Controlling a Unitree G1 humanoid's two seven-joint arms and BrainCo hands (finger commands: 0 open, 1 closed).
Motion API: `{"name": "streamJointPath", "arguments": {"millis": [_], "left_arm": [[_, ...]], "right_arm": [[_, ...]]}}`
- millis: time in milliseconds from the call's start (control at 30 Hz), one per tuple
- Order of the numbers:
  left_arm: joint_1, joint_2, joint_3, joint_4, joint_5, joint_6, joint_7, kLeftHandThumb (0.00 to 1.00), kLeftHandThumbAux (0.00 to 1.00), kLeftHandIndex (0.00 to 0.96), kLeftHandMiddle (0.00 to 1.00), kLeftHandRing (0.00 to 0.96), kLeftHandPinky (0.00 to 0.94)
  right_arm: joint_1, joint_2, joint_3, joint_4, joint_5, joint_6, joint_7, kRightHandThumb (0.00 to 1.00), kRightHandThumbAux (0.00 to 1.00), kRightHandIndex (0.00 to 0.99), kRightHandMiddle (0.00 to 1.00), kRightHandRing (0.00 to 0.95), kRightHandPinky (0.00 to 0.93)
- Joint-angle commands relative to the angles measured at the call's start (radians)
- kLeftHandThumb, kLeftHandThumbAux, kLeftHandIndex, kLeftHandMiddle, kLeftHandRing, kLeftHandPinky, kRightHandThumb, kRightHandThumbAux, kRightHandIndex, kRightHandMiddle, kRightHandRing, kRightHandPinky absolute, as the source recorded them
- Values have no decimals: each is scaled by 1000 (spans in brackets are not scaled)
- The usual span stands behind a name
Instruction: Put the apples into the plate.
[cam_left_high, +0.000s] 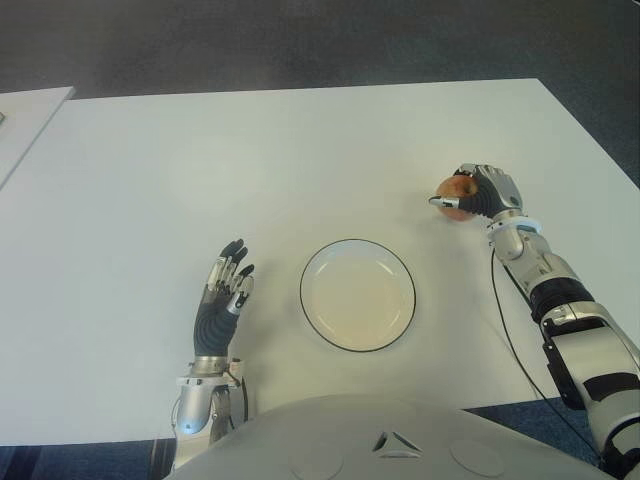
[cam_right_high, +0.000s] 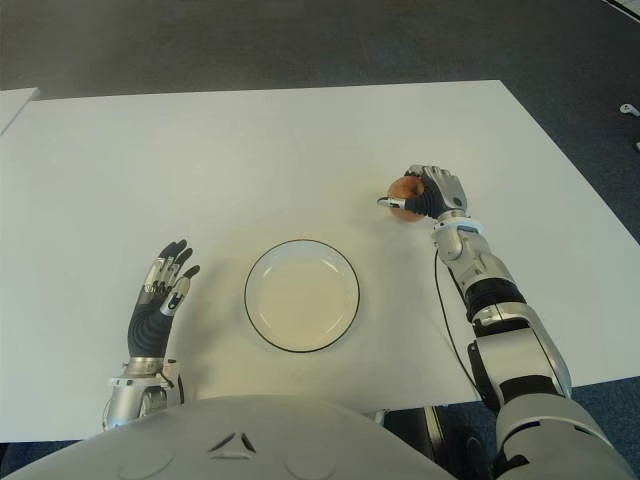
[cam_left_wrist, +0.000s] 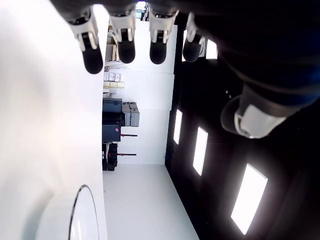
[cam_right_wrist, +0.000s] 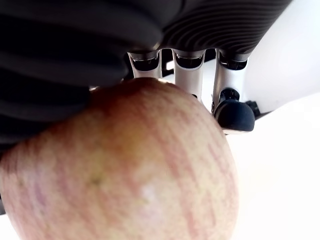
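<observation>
Left eye view, nearest first: the robot's left hand shows over the white table close to the robot's body, fingers stretched out straight and slightly spread, holding nothing. Its wrist view confirms this, with four dark fingertips hanging free in a row. Just beyond those fingertips' right side sits the round white plate with a thin black rim, bare inside, apart from the hand.

Farther out and to the right of the plate, the right hand is curled around a red-and-yellow streaked apple. The fingers wrap over the fruit's top and far side, the thumb toward the plate. In the right wrist view the apple fills the palm, with metal finger joints pressed just behind it. The apple is well apart from the plate.
</observation>
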Motion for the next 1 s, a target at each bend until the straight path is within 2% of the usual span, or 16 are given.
{"name": "streamJointPath", "arguments": {"millis": [33,367,467,533,667,767,1000], "left_arm": [[-3,-3,-7,14,-4,1,-12,67,528,61,24,56,143],[-6,-6,-8,17,-13,5,-13,59,549,72,33,69,158],[-4,-5,-9,11,-8,11,-10,57,546,70,33,69,156],[-1,-5,-9,4,-4,21,-6,56,545,69,34,69,155],[12,-4,-9,-27,21,73,16,56,554,60,37,73,153],[7,-5,-9,-23,3,67,-1,57,558,59,41,77,155],[-12,-12,-9,4,-17,33,-18,69,554,71,45,80,170]], "right_arm": [[4,-8,-8,-25,8,2,8,1000,633,852,876,862,841],[23,-14,-12,-94,0,15,7,1000,630,864,891,872,857],[84,-24,-38,-274,13,50,50,1000,630,869,895,876,859],[106,-25,-48,-338,16,70,70,1000,630,870,896,877,858],[161,-19,-73,-537,13,118,127,1000,630,875,899,881,865],[191,-11,-77,-608,15,126,156,1000,630,876,895,879,856],[256,50,-38,-741,-48,188,187,1000,625,875,890,874,858]]}}
